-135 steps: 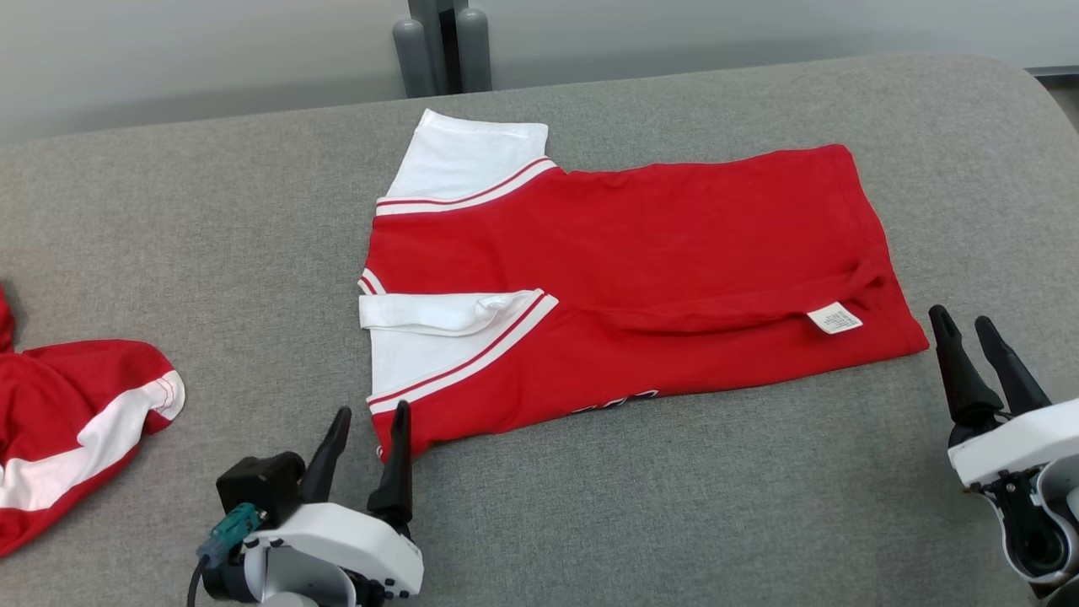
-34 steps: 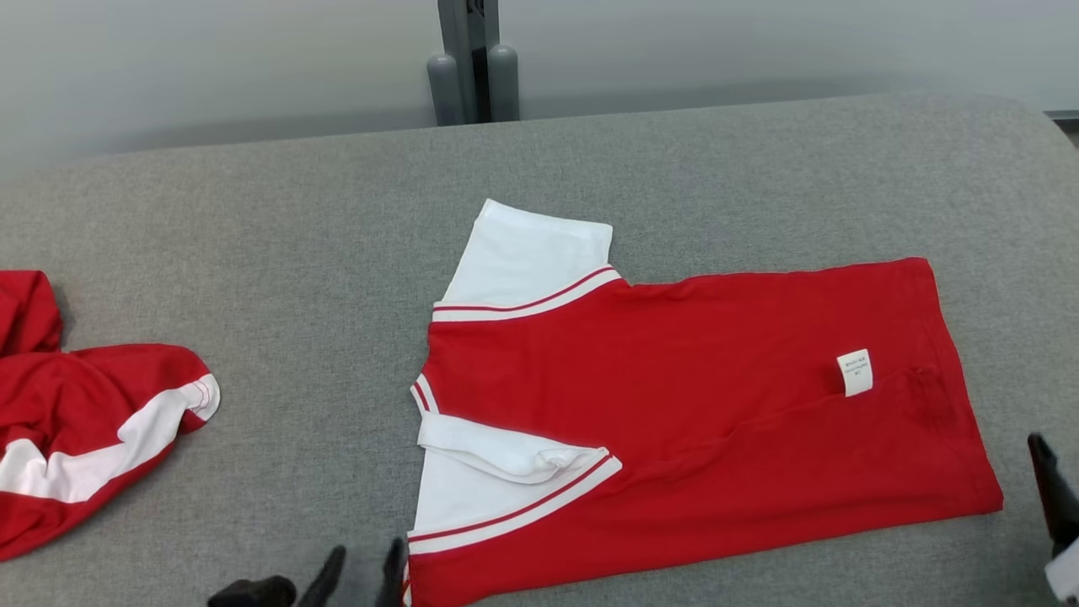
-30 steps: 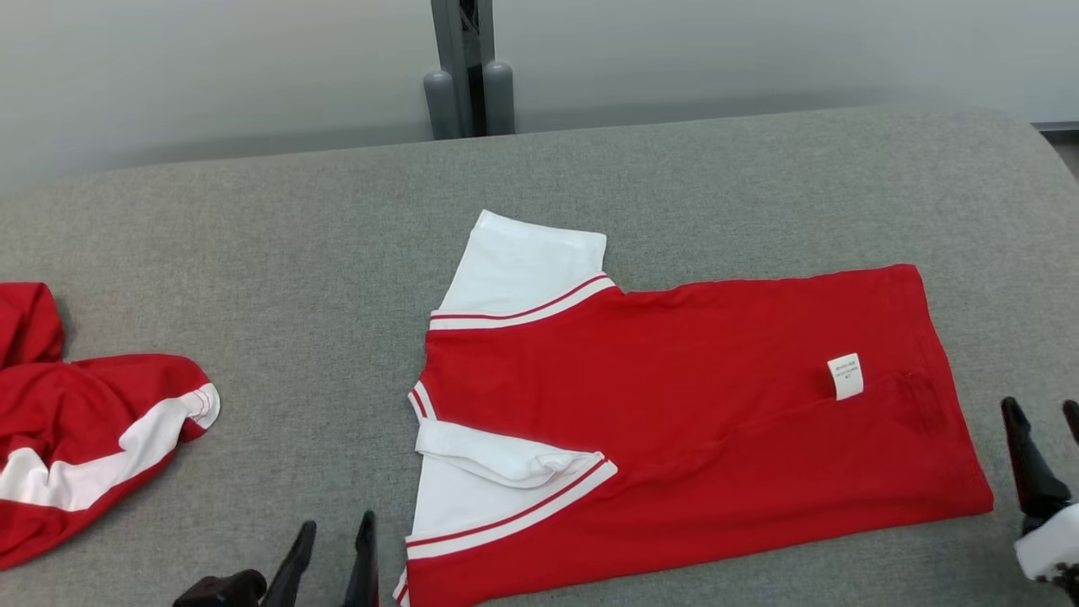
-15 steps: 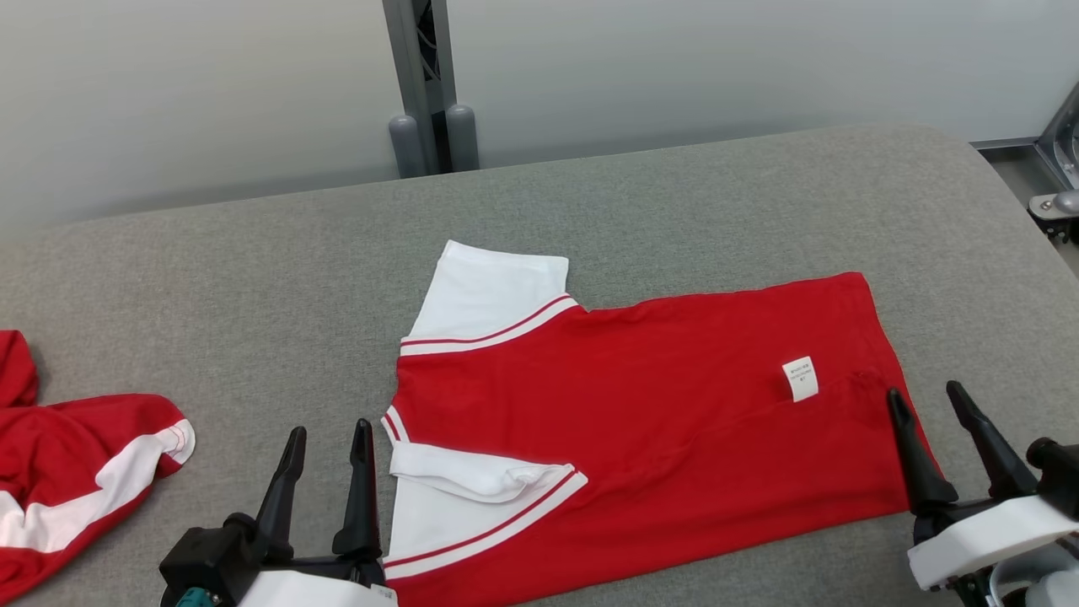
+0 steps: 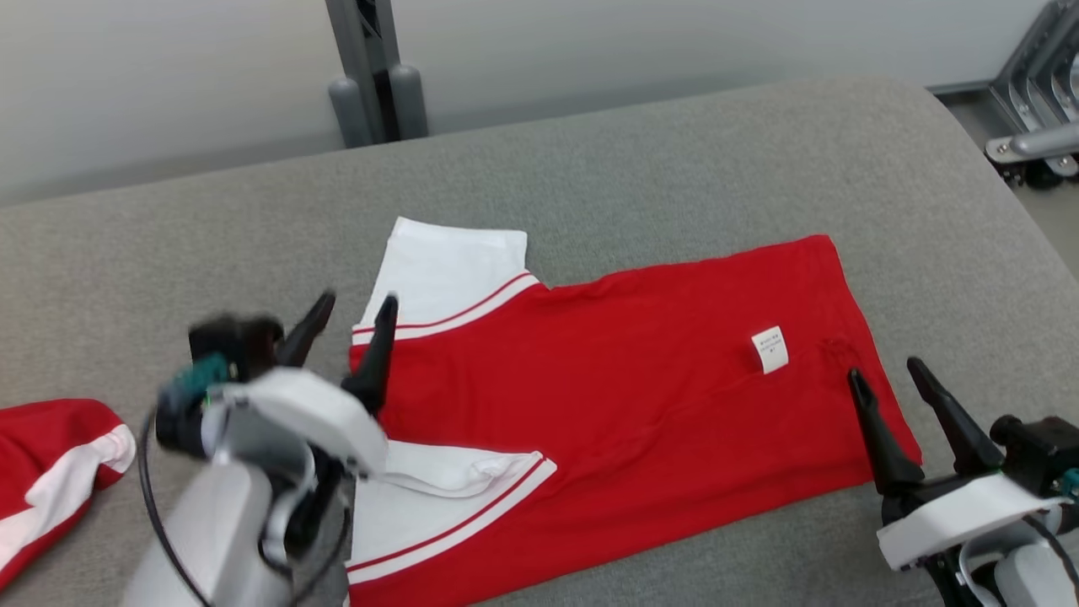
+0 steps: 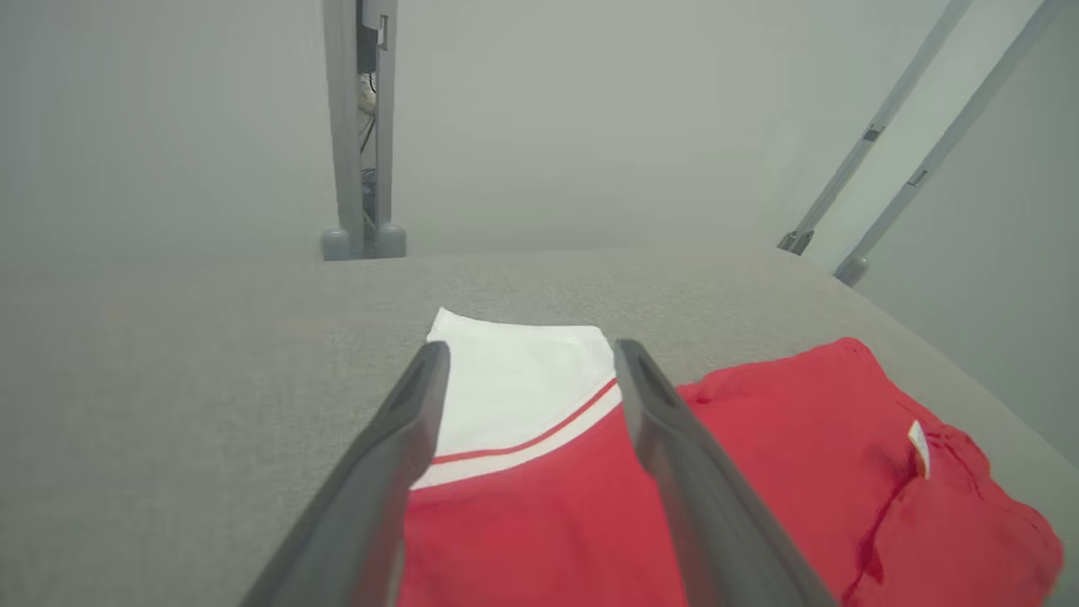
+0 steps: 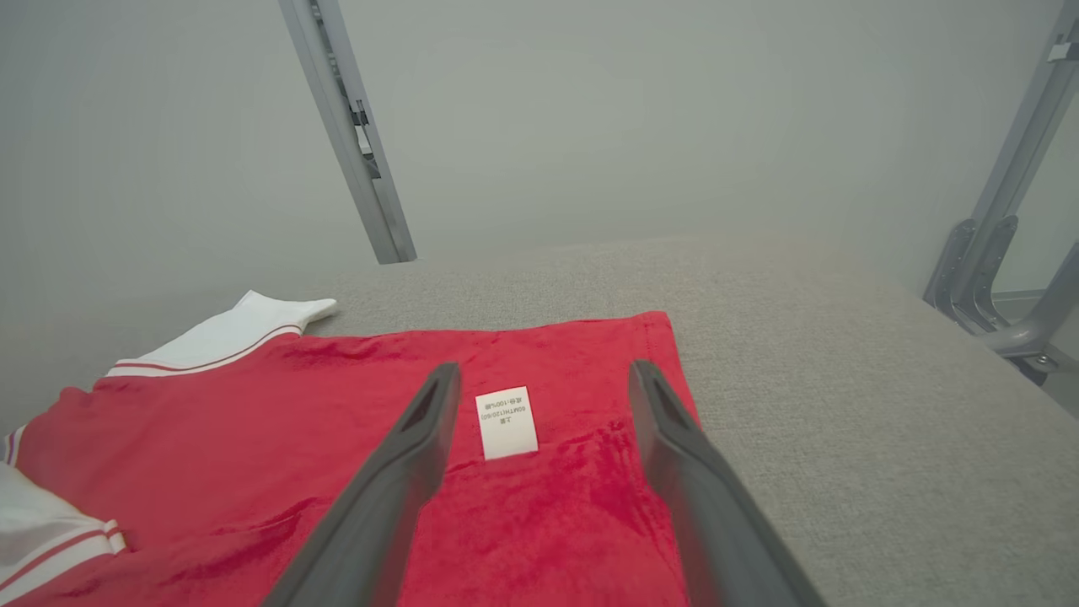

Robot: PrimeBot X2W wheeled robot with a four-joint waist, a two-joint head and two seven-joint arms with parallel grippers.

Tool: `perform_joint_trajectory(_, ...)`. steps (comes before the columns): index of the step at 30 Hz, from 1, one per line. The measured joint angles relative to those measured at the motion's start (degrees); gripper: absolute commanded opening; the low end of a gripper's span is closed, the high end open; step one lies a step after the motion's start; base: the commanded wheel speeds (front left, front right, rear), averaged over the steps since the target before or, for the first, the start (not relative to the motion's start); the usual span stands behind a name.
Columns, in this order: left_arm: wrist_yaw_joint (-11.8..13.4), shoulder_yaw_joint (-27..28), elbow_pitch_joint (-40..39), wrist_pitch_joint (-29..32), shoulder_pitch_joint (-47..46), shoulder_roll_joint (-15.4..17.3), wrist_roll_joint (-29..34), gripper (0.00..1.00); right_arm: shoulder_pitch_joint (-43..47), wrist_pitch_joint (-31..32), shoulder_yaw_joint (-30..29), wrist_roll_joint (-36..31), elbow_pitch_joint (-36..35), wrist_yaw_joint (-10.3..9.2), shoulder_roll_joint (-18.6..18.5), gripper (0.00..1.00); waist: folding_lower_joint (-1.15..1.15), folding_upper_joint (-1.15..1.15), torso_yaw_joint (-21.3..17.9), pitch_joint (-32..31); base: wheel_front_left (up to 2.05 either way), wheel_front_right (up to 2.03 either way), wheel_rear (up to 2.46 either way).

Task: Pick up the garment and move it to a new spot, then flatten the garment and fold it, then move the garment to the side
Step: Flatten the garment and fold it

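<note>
On the red garment sits a white label, print illegible.

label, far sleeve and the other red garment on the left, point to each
label (image 5: 770,349), head view, middle of the white tag
far sleeve (image 5: 447,265), head view, middle of its white cloth
other garment (image 5: 50,434), head view, red part above its white band

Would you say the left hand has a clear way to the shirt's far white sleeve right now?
Probably yes: the left hand is open beside the far white sleeve, which lies flat on the grey surface ahead of its fingers, nothing over it.
</note>
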Motion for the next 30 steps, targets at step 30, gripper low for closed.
perform_joint_trajectory(30, -3.55, -9.6, 30.55, 42.39, -48.29, 7.65, 0.42, 1.0, -13.95, 0.0, 5.2, 3.9, -0.79, 0.0, 0.36, 1.0, 0.0, 0.0, -8.61, 20.52, 0.0, 0.0, 0.0)
